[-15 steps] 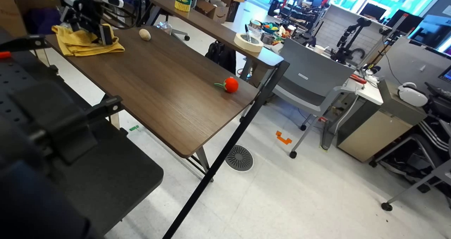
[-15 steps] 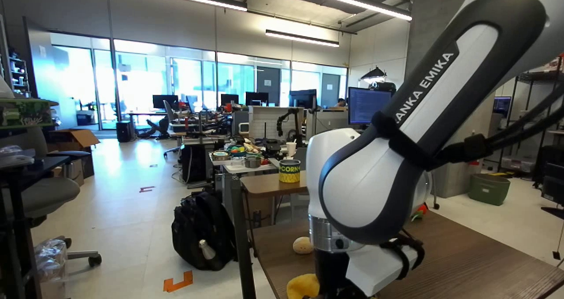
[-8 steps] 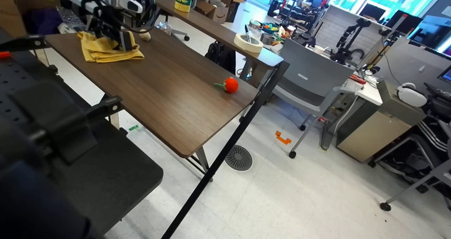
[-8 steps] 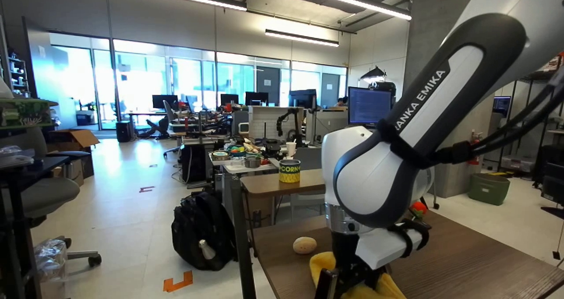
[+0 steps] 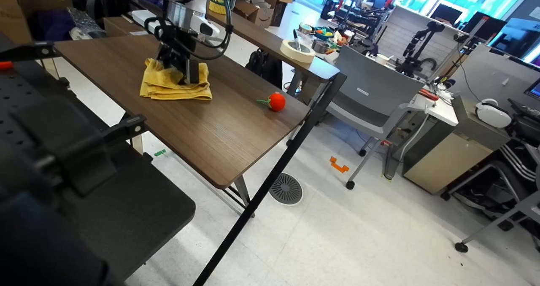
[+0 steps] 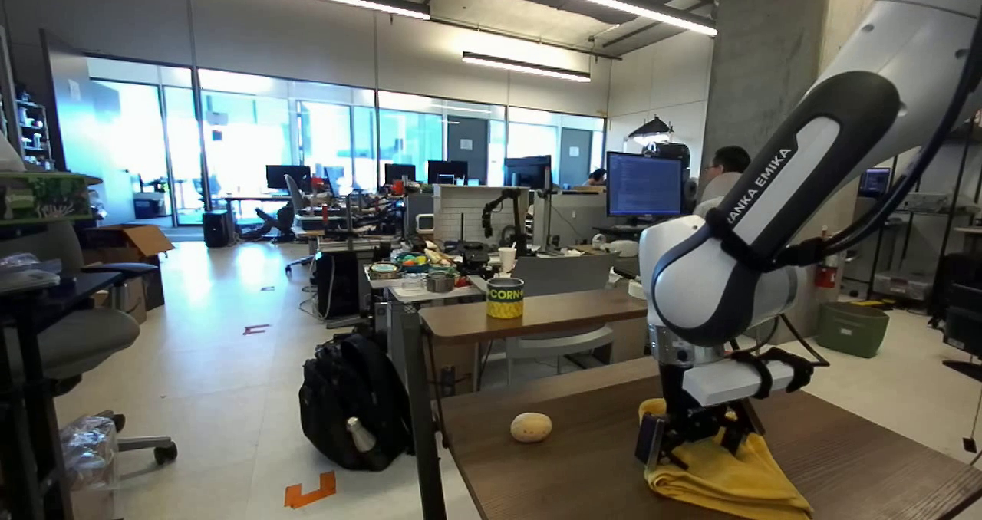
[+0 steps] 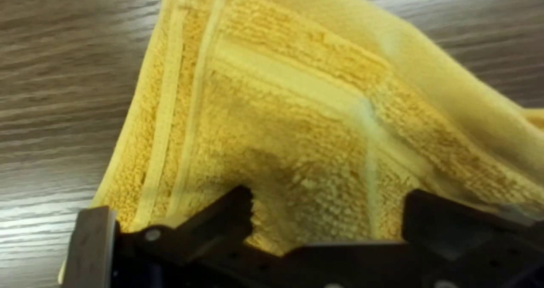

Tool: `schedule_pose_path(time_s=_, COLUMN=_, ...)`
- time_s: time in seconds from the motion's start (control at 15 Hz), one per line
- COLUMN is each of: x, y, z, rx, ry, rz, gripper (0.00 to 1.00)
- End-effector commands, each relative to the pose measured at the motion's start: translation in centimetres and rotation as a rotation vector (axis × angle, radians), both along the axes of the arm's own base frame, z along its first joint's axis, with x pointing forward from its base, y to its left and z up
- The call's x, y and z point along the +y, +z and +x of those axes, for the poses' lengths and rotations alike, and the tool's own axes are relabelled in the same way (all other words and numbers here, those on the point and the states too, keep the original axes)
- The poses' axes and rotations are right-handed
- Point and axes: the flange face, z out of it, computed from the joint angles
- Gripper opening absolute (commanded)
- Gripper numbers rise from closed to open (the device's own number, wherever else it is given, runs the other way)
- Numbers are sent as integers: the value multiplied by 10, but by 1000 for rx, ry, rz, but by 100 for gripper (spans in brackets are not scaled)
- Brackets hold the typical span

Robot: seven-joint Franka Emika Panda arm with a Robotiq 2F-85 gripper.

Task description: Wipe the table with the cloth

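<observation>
"What does your claw point(image 6: 698, 448) have hold of?"

"Nothing that I can see pinched. My jaws stand spread wide, resting on the mustard-yellow terry cloth point(image 7: 263, 122), with some of it bunched between them."

"Where is it lying?"

"Folded in layers on the dark wood-grain worktop point(image 5: 202, 130), apart from the red ball point(image 5: 277, 102)."

"How will it handle?"

"Light and limp, I'd judge, with nothing to break. That looped pile should give me good purchase (the smooth worktop under it is likely the slippery part), so I could drag it from above without squeezing. The risk is the top fold rucking up or sliding off the lower ones."

"And if you had to lift it?"

"I'd pinch a raised fold near the middle, going down through every layer. Taking just the hem at the edge would probably let the whole stack come undone."
</observation>
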Motion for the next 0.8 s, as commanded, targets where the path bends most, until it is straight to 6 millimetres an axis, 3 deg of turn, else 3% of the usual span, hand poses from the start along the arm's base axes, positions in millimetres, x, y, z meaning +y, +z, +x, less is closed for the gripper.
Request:
schedule_pose_path(time_s=0.0, x=-28, y=-61, z=-20, rx=47, ry=2, rz=5, gripper=100)
schedule_pose_path(time_s=0.53, x=108, y=-29, z=-53, rx=58, ry=258, rz=204, gripper=100)
schedule_pose_path(time_s=0.67, x=121, y=-35, z=-56, rx=66, ry=280, rz=204, gripper=100)
schedule_pose_path(time_s=0.73, x=114, y=-40, z=-52, rx=69, ry=271, rz=185, gripper=100)
